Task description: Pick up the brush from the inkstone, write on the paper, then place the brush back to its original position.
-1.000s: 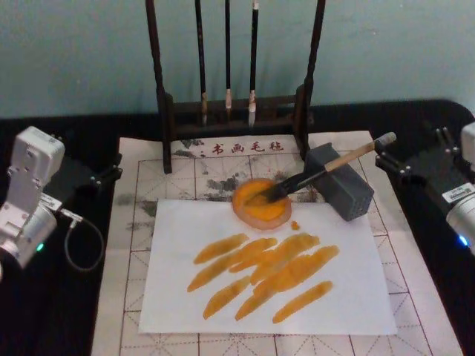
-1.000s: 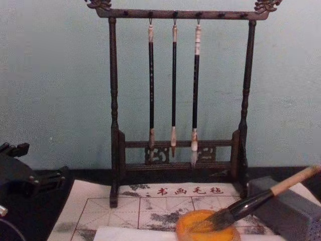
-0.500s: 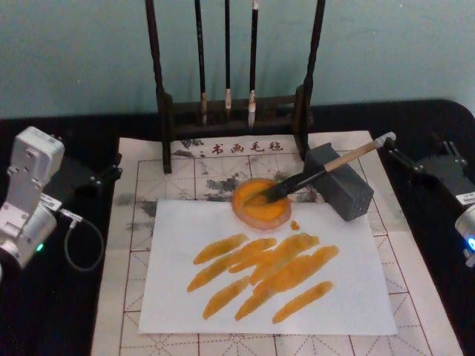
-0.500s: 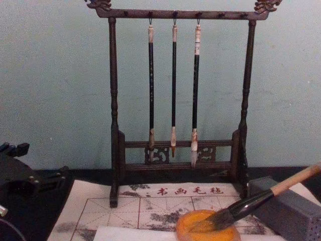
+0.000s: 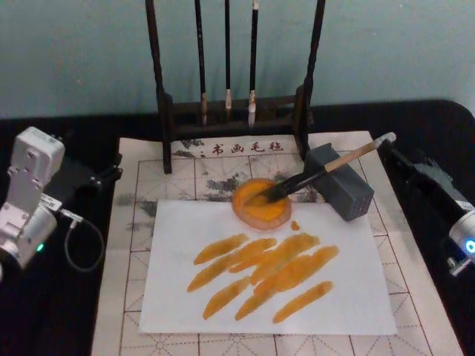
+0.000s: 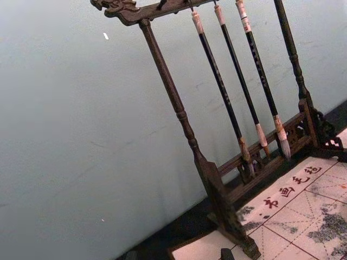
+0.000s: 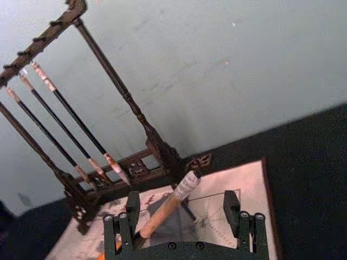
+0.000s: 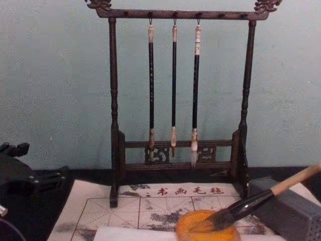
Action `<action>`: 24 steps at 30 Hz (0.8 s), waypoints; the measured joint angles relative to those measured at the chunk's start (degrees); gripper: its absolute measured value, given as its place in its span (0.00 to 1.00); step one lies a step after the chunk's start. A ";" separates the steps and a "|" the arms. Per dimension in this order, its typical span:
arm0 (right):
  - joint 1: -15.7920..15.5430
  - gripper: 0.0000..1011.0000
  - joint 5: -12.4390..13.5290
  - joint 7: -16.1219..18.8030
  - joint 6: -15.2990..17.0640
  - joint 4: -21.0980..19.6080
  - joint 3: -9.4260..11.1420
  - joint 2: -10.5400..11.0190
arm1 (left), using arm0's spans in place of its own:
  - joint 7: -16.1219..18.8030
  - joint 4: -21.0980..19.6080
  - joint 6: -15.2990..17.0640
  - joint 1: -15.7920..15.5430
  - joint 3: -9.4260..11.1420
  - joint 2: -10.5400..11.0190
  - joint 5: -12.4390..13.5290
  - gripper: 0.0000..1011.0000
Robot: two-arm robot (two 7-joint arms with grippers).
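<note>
**Q:** While both arms sit out at the sides, where is the brush [image 5: 319, 172]?

**A:** It lies free. Its dark tip rests in the orange dish [image 5: 267, 218], and its pale handle leans up across the grey block [image 5: 350, 196]. The white cap pokes out past the block toward the right.

**Q:** And the paper [image 5: 356, 297]?

**A:** It is flat on the felt mat [image 5: 137, 297], with the dish overlapping its far edge. Broad orange strokes slant across its middle, and one small orange spot sits just beside the dish.

**Q:** Anything to read?

**A:** There are four red characters [image 8: 183, 191] along the mat's far edge: 书画毛毡. Grey ink stains lie just below them. They sit between the feet of the wooden rack [image 8: 114, 100], where three thin brushes [image 8: 174, 85] hang.

**Q:** What about the grippers?

**A:** The right gripper [image 7: 182, 201] is at the mat's right edge, near the brush's cap but clear of it. Its fingers [image 7: 233, 208] are spread wide. The left gripper [image 5: 111, 169] is parked over the black counter [image 5: 67, 311] by the mat's left edge, and its fingers are also apart.
</note>
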 joint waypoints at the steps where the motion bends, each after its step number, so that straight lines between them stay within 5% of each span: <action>1: 0.12 0.99 1.40 0.27 0.72 0.35 0.12 -0.29 | 0.00 0.00 0.00 0.00 0.00 0.00 0.00 0.99; 24: 5.07 0.99 16.81 3.53 7.51 7.82 -0.40 -4.20 | 0.00 0.00 0.00 0.00 0.00 0.00 0.00 0.99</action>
